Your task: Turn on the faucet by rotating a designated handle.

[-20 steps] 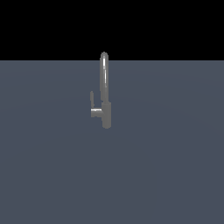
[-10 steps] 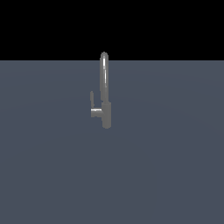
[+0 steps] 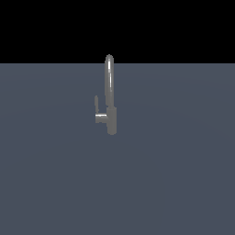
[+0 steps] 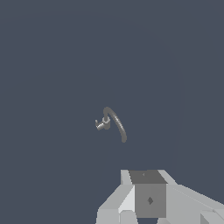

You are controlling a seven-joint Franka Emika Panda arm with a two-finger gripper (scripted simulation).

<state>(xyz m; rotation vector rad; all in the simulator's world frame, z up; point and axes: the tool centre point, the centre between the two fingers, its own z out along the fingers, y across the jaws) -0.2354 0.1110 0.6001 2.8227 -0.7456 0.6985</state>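
Observation:
The slim grey faucet (image 3: 110,92) stands upright on the dark grey floor, its tall arched spout rising from a short thicker body. The L-shaped handle (image 3: 98,114) juts from the body toward the exterior view's left, and its thin bar points up. The wrist view looks down on the faucet (image 4: 117,124) from far above, with the handle (image 4: 100,125) beside the spout's base. Only part of my gripper (image 4: 148,199) shows at the edge of the wrist view, well away from the faucet. Its fingertips are cut off. The arm is not in the exterior view.
A flat dark grey floor (image 3: 174,183) surrounds the faucet, under a black background. Nothing else shows.

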